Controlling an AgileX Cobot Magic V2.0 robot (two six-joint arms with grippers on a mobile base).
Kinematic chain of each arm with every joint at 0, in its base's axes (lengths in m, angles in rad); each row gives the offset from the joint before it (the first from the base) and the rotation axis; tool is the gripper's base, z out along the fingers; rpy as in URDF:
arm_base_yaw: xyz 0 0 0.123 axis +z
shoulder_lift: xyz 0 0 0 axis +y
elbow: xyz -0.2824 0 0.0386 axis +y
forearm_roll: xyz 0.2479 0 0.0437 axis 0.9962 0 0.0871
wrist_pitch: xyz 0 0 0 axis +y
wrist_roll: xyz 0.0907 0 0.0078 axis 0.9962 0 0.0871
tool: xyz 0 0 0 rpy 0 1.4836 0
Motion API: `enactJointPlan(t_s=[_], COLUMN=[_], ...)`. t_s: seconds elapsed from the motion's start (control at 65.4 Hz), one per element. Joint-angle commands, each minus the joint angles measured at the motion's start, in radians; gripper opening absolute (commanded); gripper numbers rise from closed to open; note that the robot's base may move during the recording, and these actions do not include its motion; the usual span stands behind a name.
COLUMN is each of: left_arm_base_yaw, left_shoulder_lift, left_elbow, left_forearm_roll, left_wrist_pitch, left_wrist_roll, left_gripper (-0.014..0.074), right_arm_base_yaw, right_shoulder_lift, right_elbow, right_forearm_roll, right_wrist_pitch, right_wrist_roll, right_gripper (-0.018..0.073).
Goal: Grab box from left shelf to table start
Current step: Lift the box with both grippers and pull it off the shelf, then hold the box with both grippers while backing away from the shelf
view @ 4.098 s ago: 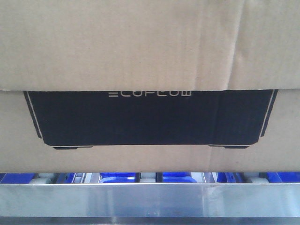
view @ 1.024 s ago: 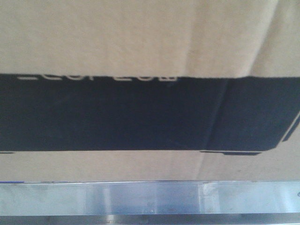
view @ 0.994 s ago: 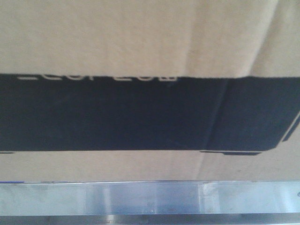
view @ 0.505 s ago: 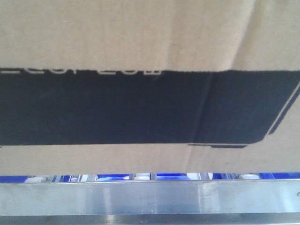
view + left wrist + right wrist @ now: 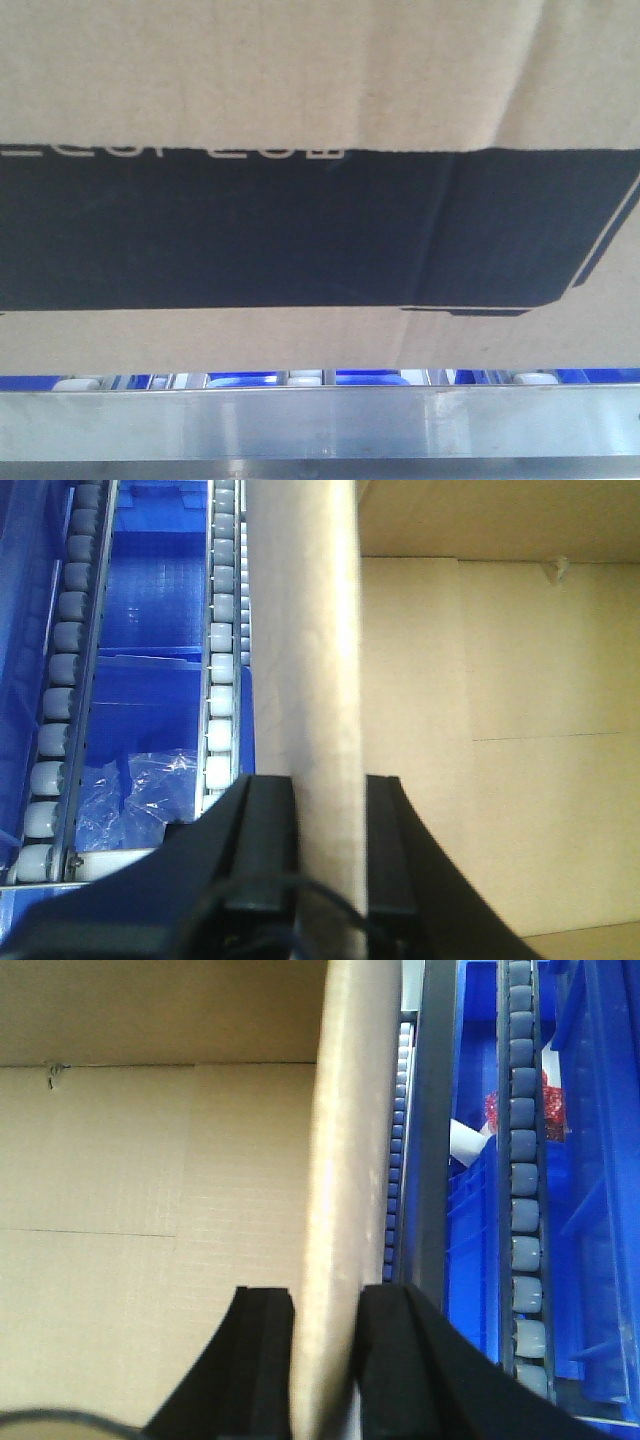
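Two-arm hold noted: front view, the box spans the frame crosswise, apparently just clear of the front shelf rail; left wrist view, left gripper pinches its left wall beside the rollers; right wrist view, right gripper pinches the opposite wall, neither arm nearer.

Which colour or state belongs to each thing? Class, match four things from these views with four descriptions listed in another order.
Things:
1. cardboard box
2. printed panel on the box
3. shelf front rail
4. left end effector

Descriptions:
A. shiny silver
B. closed on a side wall of the box
C. brown
D. black

Pairs: 1-C, 2-D, 3-A, 4-B
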Motion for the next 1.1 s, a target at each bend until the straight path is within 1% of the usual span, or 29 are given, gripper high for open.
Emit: enactJointPlan(t_s=[0.0,1.086], left_arm_base_yaw=[-0.01,-0.01], left_shoulder_lift=[-0.023,-0.023], left_elbow=[-0.044,-0.044], left_forearm_roll=[0.012,0.012], left_wrist_pitch=[-0.04,-0.04], left_wrist_roll=[0.018,0.018], left_gripper=[-0.0097,-0.0097], right_arm_base_yaw=[-0.004,-0.004], right_shoulder_lift=[-0.011,-0.011], right_elbow=[-0.031,-0.031], right_forearm_roll=[-0.117,-0.117], right_wrist_pitch=[-0.077,-0.077], right_wrist_roll=[-0.012,-0.012], right_gripper=[0.0058,0.0058])
